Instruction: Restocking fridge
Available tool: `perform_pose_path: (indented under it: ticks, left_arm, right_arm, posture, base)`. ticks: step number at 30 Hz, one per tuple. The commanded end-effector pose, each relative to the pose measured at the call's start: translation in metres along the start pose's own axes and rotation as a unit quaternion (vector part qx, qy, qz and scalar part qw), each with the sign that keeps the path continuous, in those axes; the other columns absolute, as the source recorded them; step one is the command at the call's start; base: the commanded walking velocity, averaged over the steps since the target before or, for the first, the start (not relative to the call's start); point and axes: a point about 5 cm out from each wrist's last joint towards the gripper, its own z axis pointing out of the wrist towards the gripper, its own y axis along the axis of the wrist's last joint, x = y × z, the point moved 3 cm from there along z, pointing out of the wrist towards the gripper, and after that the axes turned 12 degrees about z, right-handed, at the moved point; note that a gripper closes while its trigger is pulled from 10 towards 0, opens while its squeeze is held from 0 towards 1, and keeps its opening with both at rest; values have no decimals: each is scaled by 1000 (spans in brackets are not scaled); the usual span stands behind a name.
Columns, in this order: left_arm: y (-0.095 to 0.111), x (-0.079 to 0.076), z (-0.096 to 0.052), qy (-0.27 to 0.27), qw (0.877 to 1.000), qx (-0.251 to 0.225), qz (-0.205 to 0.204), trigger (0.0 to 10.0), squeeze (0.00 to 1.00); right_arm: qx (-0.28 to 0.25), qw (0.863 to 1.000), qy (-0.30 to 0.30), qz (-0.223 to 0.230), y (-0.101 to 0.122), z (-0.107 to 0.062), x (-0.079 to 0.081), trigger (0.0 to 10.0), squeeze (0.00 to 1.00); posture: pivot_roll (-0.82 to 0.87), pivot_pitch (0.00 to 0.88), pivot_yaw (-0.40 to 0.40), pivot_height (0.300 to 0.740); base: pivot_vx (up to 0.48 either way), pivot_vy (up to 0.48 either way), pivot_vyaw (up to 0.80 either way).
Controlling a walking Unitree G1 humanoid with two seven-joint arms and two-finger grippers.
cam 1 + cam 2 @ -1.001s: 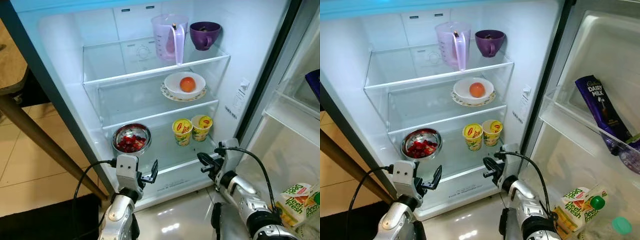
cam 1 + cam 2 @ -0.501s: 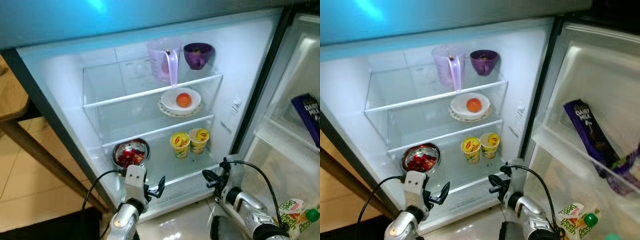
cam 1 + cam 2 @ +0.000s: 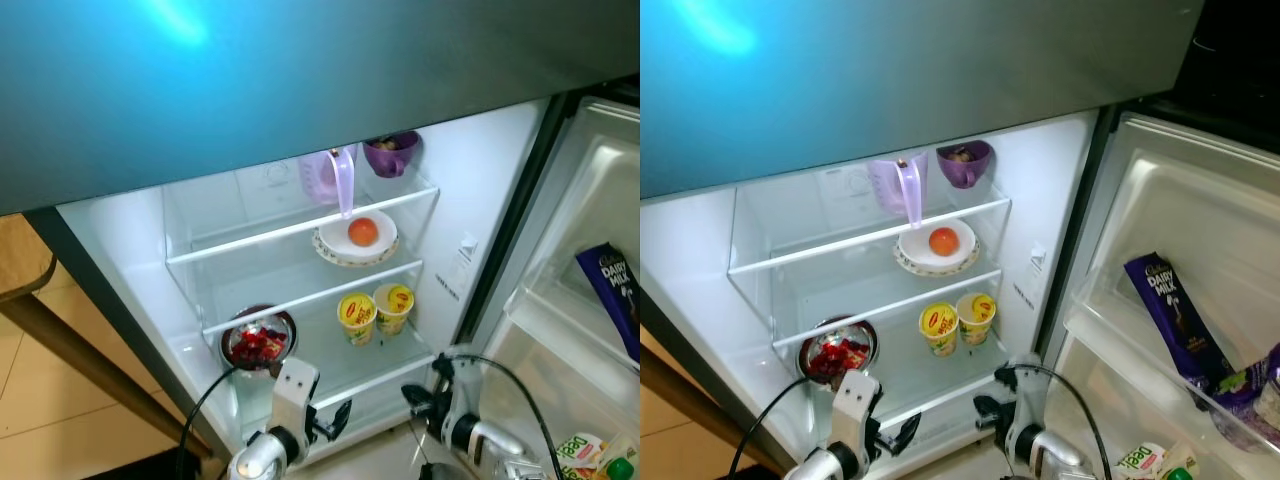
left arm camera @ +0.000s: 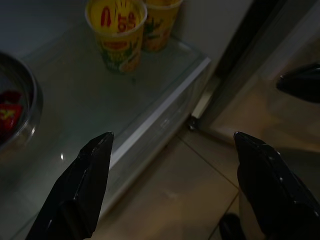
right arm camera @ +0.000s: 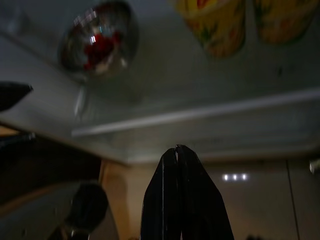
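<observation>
Camera tilted up; left claw [image 4: 170, 150] spread, right claw [image 5: 178, 150] seemingly pressed together, below 2 cups [image 3: 375, 310]

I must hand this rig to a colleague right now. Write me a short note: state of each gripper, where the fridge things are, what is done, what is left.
Left gripper: open, empty, low before the bottom shelf.
Right gripper: shut, empty, low beside it.
Top shelf: lilac plastic jug, purple mug.
Middle shelf: orange fruit in white bowl.
Bottom shelf: steel bowl of red pieces, two yellow cups.
Door: purple chocolate bar, juice cartons lower down.
Done: the listed items are shelved. Left: nothing is held; fetch the next item.
</observation>
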Motion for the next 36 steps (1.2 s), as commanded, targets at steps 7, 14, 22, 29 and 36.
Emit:
perform_pose_path:
  ticks: [7,14,22,29,36]
  left_arm:
    - [-8,6,-3,15,1000,13,-13,10000,0]
    - [-4,7,0,16,1000,6,-10,10000,0]
    - [-3,6,2,18,1000,6,-8,10000,0]
    - [-4,6,2,21,1000,10,-1,10000,0]
    - [-3,6,4,23,1000,10,-3,10000,0]
  right_arm:
    - [28,999,34,17,-20,-5,5,10000,0]
    - [32,997,66,14,-18,1,16,10000,0]
    - [53,996,67,6,-25,4,21,10000,0]
    - [67,995,70,1,-30,3,21,10000,0]
    - [61,995,82,2,-28,2,22,10000,0]
  posture:
    - [-51,9,21,618]
    - [-53,7,23,648]
    - [-54,7,25,662]
    - [-53,7,21,662]
    - [-57,5,23,686]
  base:
    - [0,0,0]
    - [0,0,0]
    - [0,0,0]
    - [0,0,0]
    - [0,0,0]
